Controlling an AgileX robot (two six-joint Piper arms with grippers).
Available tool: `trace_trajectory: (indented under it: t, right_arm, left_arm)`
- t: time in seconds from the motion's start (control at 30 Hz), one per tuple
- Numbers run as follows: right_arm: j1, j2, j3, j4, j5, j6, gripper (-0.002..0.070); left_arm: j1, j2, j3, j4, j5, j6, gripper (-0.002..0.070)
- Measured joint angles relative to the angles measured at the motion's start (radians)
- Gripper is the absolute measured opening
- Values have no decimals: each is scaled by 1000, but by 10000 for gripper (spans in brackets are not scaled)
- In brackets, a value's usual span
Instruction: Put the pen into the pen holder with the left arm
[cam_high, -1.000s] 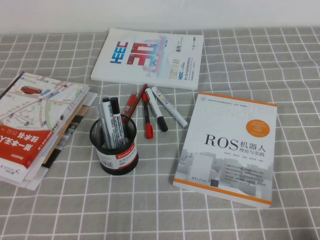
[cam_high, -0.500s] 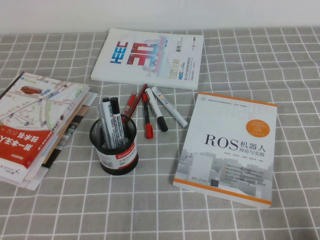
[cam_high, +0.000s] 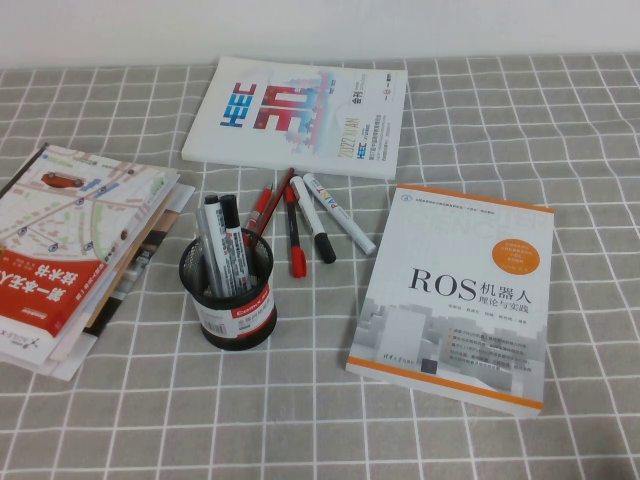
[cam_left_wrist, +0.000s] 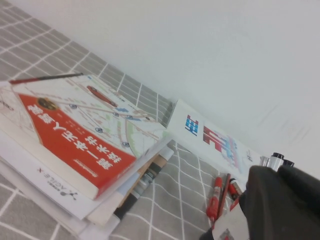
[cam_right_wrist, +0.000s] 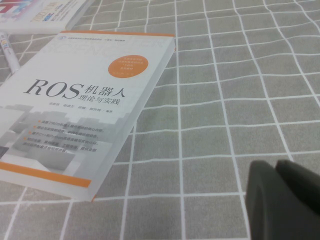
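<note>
Left pincer (cam_left_wrist: 280, 205), state unclear, hovers near the slim red pen (cam_high: 262, 207); right pincer (cam_right_wrist: 285, 200) likewise.

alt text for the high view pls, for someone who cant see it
A red pen lies on a grey checked tablecloth among loose markers, just behind a black mesh pen holder holding markers. Books surround them: a ROS book, a white book, a stack. Neither left nor right end effector appears.

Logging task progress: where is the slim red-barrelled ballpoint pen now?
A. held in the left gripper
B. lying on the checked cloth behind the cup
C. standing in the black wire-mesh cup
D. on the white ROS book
B: the slim red-barrelled pen lies on the cloth behind the black wire-mesh cup, among the markers; neither gripper shows in the high view.
</note>
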Motion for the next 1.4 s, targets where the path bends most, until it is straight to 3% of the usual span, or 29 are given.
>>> trace_trajectory:
  t: [0.33,0.47,0.67,1.13,1.4]
  right_arm:
    - [0,0,0,0,0,0,-15]
    - [0,0,0,0,0,0,-15]
    - [0,0,0,0,0,0,-15]
    - [0,0,0,0,0,0,-15]
    - [0,0,0,0,0,0,-15]
  left_arm:
    - [0,125,-217,-17,254,-4,0]
    - [0,303,-350,-17,400,34,0]
    - [0,590,-589,-17,598,211,0]
    - [0,1312,-1257,-15,861,461,0]
    - [-119,1693,-1699,87,1068,452,0]
